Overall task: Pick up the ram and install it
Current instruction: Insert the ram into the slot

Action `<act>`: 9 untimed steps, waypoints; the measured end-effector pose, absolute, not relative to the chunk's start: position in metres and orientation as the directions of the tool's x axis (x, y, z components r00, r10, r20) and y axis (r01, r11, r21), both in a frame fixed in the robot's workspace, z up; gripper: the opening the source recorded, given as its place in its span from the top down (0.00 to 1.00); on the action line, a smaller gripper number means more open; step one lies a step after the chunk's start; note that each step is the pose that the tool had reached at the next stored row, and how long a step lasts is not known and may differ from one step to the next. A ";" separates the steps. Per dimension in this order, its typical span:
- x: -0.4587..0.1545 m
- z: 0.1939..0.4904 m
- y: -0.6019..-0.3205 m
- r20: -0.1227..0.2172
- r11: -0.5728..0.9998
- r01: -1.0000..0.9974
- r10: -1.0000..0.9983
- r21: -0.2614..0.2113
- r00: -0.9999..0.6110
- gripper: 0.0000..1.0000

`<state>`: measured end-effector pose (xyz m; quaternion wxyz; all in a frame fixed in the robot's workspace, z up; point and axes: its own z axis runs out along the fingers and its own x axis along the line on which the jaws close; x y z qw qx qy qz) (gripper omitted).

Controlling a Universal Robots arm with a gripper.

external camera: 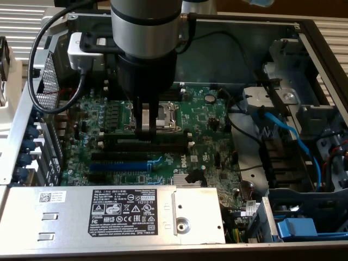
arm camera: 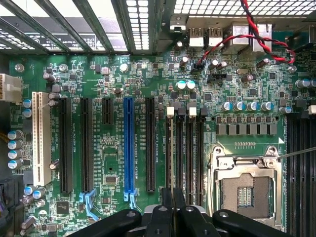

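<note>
The gripper (arm camera: 173, 219) sits closest to the wrist camera. Its black fingers (arm camera: 159, 217) are drawn nearly together, with only a thin slit between them. A thin dark edge stands in that slit. It looks like the ram (arm camera: 173, 197) seen edge-on and pinched between the pads. That edge lines up with the outermost of the four black memory slots (arm camera: 185, 148), the one nearest the blue slot (arm camera: 129, 143). From this angle it is not clear whether the ram is already seated in the slot or just above it.

In the exterior view the arm (external camera: 144, 32) comes straight down into the open computer case (external camera: 304, 32). The gripper reaches the motherboard (external camera: 206, 114) at the long dark slots just in front of the CPU socket (external camera: 166, 114). A long dark strip runs to both sides beneath the fingers, along the slots, and the gripper is over its middle. Toward the camera from there lie the blue slot and a black one. Nearer still, a silver cover (external camera: 65, 212) with a black label (external camera: 122, 209) spans the front of the case. A black cable (external camera: 38, 60) loops from the wrist on the exterior view's left, and blue cables (external camera: 293, 136) run through the case on its right.
</note>
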<state>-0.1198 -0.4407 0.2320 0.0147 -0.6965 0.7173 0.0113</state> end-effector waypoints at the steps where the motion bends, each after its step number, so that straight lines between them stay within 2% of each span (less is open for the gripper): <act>1: -0.120 0.232 -0.441 -0.037 0.030 -1.000 -0.999 -0.004 -0.029 0.88; 9: -0.120 0.230 -0.441 -0.037 0.030 -1.000 -0.999 -0.004 -0.029 0.88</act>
